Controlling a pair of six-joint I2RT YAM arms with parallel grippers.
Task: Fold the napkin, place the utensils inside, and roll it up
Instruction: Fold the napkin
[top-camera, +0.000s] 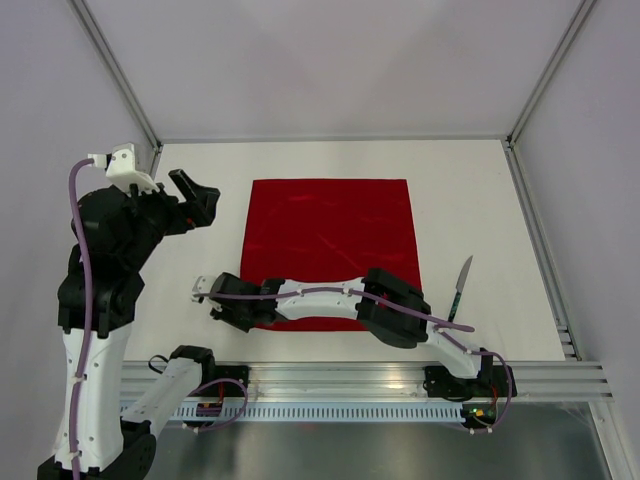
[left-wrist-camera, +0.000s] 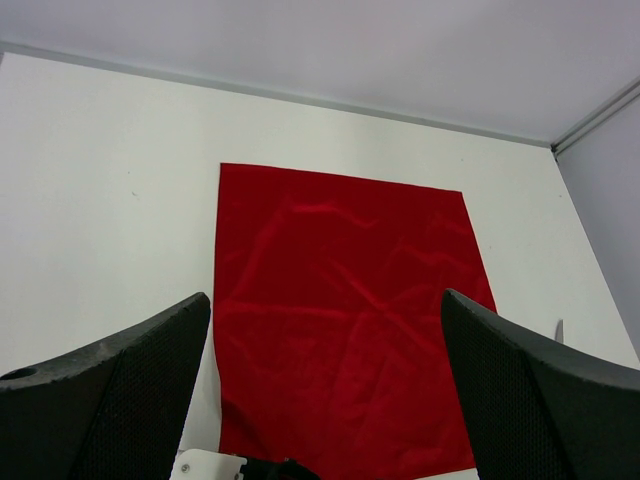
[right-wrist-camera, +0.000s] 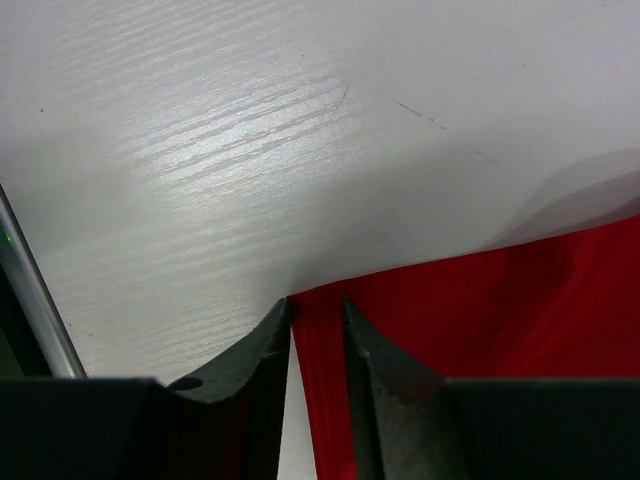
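The red napkin (top-camera: 330, 240) lies spread flat on the white table, and also shows in the left wrist view (left-wrist-camera: 345, 320). My right arm reaches across its near edge. The right gripper (top-camera: 232, 312) is at the near-left corner, its fingers closed narrowly on that corner (right-wrist-camera: 325, 330), with the cloth edge a little raised. My left gripper (top-camera: 200, 200) is open and empty, held above the table left of the napkin, with its fingers (left-wrist-camera: 120, 390) wide apart. The knife (top-camera: 460, 290), with a silver blade and teal handle, lies right of the napkin.
Grey walls with metal frame posts (top-camera: 120, 75) enclose the table at the back and sides. An aluminium rail (top-camera: 400, 380) runs along the near edge by the arm bases. Bare white table (top-camera: 190, 270) lies left of the napkin.
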